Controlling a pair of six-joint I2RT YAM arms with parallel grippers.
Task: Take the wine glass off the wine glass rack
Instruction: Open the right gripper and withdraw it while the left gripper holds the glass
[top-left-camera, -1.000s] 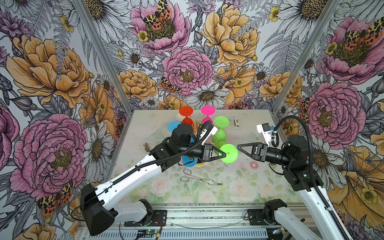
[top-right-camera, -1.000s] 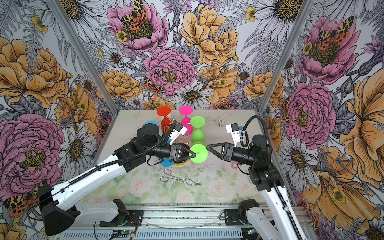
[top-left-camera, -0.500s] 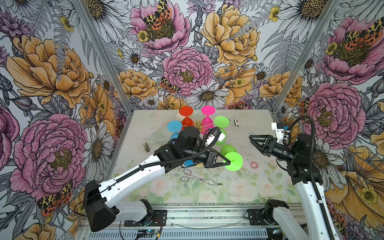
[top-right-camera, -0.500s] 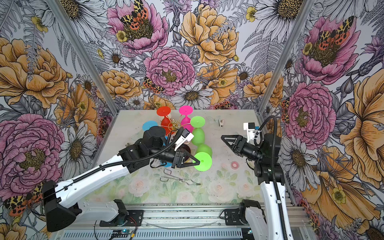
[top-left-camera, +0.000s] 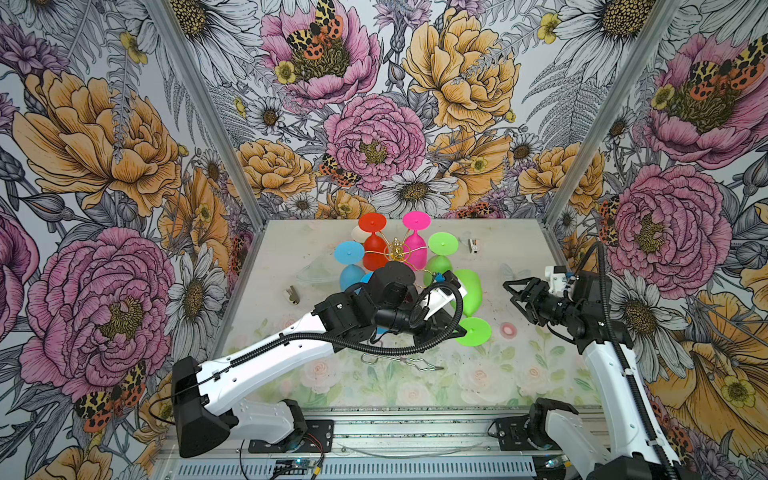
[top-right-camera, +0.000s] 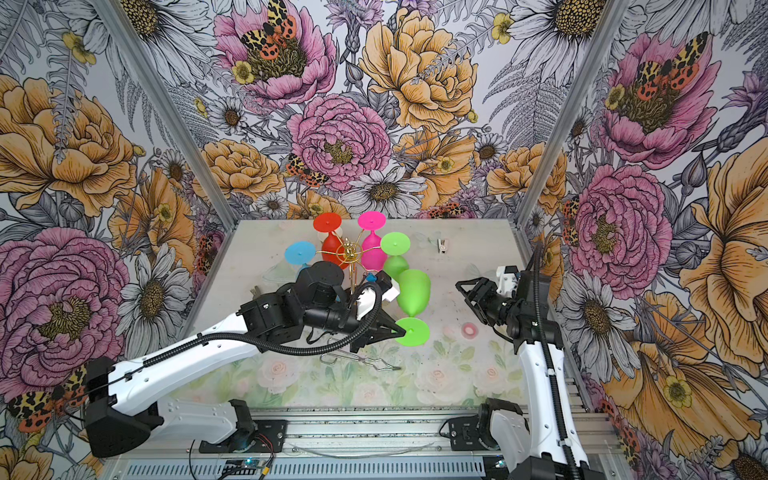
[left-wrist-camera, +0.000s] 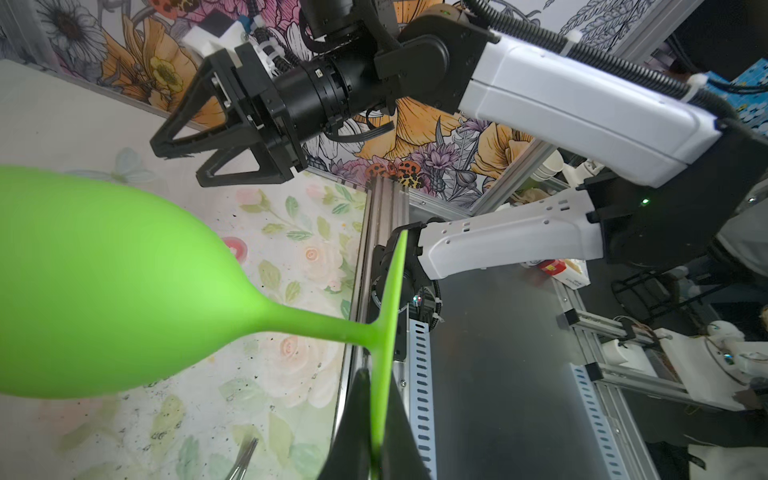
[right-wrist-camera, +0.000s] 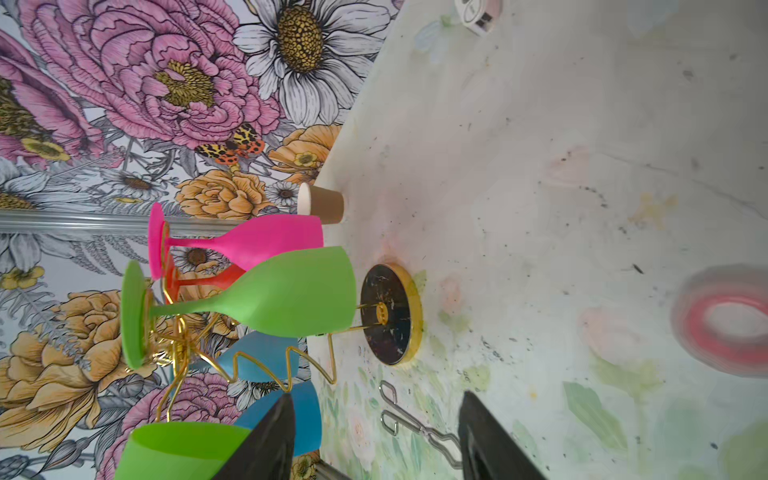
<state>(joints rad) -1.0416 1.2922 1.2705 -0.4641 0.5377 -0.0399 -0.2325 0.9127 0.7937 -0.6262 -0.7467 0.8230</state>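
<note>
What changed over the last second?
Left gripper, shut on the green wine glass by its foot, drew it away from the wine glass rack, toward the table's front. Right gripper pulled back to the right, jaws open. Rack, other glasses and tongs stayed put.

Left arm and right arm: white shells, black joints, a ribbed black cable along each. Black hollow triangular fingers; black mounts by the metal rail.

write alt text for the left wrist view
The left claw grips a lime green wine glass by the edge of its foot, over the floral table. Beyond the bowl, the right claw hangs open and empty.
</note>
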